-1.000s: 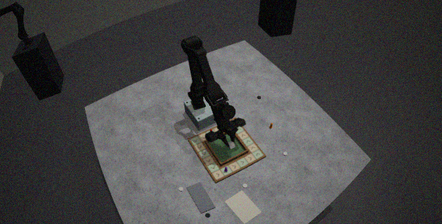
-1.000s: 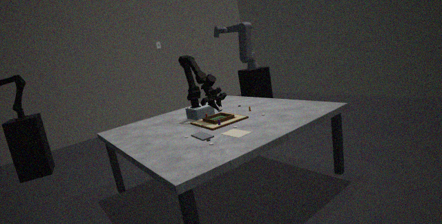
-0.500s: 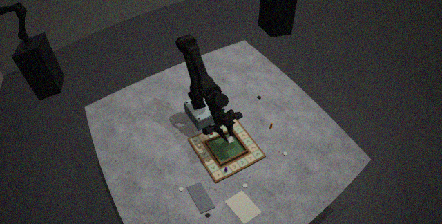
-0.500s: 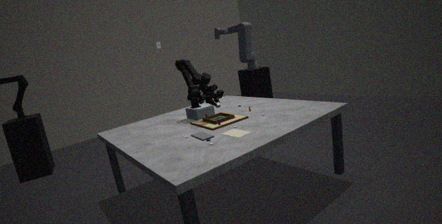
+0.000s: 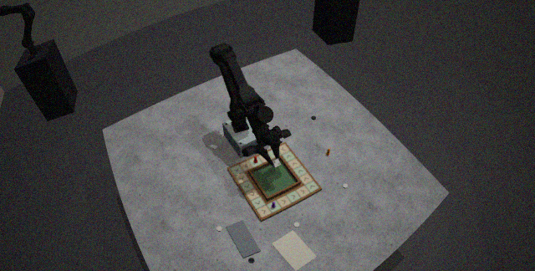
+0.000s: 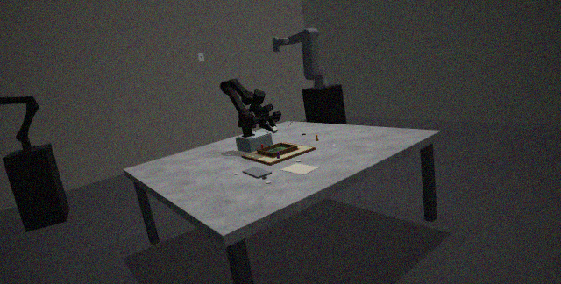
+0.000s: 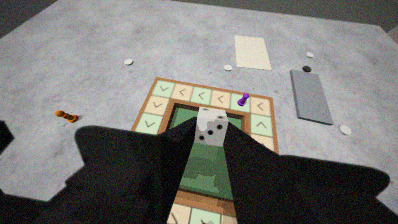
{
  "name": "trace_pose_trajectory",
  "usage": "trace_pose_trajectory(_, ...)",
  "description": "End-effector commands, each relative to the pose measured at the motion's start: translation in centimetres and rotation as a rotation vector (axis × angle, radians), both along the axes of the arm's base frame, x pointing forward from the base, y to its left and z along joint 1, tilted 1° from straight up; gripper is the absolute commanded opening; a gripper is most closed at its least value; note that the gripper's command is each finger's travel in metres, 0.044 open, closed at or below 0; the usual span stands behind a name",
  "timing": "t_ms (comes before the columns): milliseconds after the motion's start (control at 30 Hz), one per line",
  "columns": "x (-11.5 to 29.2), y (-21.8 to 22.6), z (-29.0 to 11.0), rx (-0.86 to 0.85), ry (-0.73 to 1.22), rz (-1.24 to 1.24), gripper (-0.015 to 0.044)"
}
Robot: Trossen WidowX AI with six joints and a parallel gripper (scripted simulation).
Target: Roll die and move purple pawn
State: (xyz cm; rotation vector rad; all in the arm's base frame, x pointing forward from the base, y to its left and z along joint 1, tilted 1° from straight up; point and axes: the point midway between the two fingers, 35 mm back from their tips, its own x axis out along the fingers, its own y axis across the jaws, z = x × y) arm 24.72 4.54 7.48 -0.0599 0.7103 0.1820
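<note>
Over the green tray point(image 7: 186, 119): pincer point(image 7: 212, 131) pinching the one die point(image 7: 211, 125).
Three pawns: purple point(image 7: 243, 100) at 1 o'clock, orange point(image 7: 66, 116) at 9 on the desk point(image 7: 90, 45), red point(image 5: 255, 159).

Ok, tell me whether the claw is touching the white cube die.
Touching. The wrist view shows the white cube die pinched between both dark fingers of the claw, no gap either side, above the green tray.

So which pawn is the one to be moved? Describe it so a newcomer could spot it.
Find the square game board with the green tray in its middle. On the arrow track along the edge farthest from the arm's base stands the purple pawn, alone there; the red pawn is opposite, the orange one off-board.
</note>
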Motion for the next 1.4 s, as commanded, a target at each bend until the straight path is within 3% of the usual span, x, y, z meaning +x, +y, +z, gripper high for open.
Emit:
trace_pose_trajectory(0,0.0,0.0,0.0,0.0,-0.001,0.0,0.0)
trace_pose_trajectory(67,0.0,0.0,0.0,0.0,-0.001,0.0,0.0)
trace_pose_trajectory(367,0.1,0.0,0.2,0.0,-0.001,0.0,0.0236)
trace_pose_trajectory(500,0.0,0.0,3.8,0.002,0.002,-0.002,0.0341)
trace_pose_trajectory(633,0.0,0.0,4.0,0.001,0.01,-0.002,0.044)
trace_pose_trajectory(1200,2.0,0.4,-0.7,-0.144,0.777,0.005,0.044)
trace_pose_trajectory(1367,2.0,0.4,-0.7,-0.134,0.754,0.003,0.044)
